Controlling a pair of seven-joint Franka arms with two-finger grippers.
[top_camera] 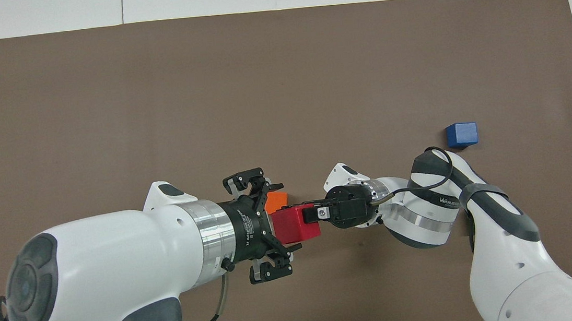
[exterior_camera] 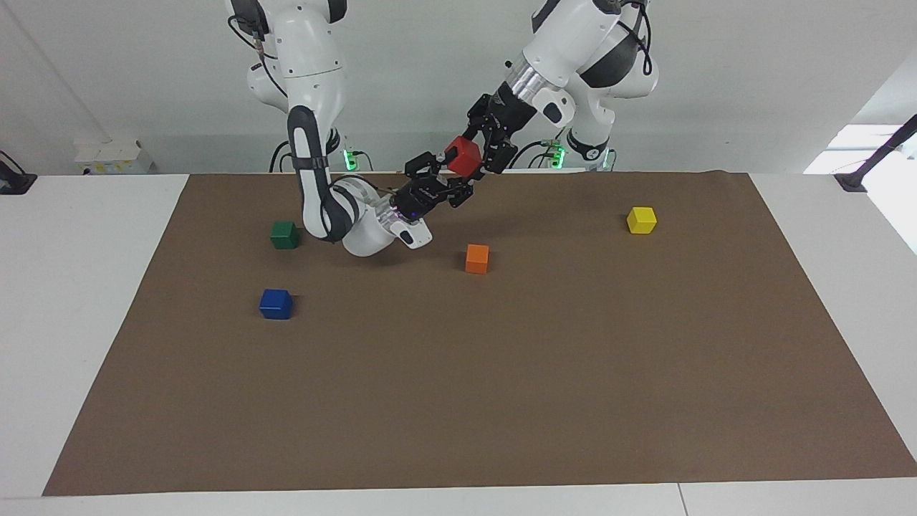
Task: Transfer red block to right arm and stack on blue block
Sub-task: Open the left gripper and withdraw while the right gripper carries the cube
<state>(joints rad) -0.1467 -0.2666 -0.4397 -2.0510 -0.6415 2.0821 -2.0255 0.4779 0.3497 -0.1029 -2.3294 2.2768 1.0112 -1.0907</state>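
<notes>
Green cube (exterior_camera: 284, 234) sits on the brown mat (exterior_camera: 501, 373) toward the right arm's end of the table (exterior_camera: 79, 287), close to the robots. Blue block (exterior_camera: 276, 304) is at the same end, farther from the robots than the green one, nothing on top of it.

Right arm (exterior_camera: 315, 143) comes down beside the green cube, and its forearm bends in toward the table's middle. Right pincer (exterior_camera: 450, 174) is clamped on the red block (exterior_camera: 463, 156), fingertips pressed on the block's sides. Overhead, the right pincer (top_camera: 314, 214) grips the end of the red block (top_camera: 294, 223) that faces its own wrist. Block is up in the air over the mat's robot-side edge, about mid-table, not touching the mat.

Left pincer (exterior_camera: 486, 149) is right at the same block, jaws spread wide, fingers standing off either side. Overhead, the left pincer (top_camera: 264, 227) straddles the block's other end with a visible gap at both fingers. Whether its palm touches the block, probably not, but the angle is poor.

Orange cube (exterior_camera: 477, 259) is on the mat mid-table, farther from the robots than the handover point; overhead, most of it (top_camera: 276, 201) shows past the left pincer.

Yellow cube (exterior_camera: 641, 220) is on the mat toward the left arm's end, well apart from everything else.
</notes>
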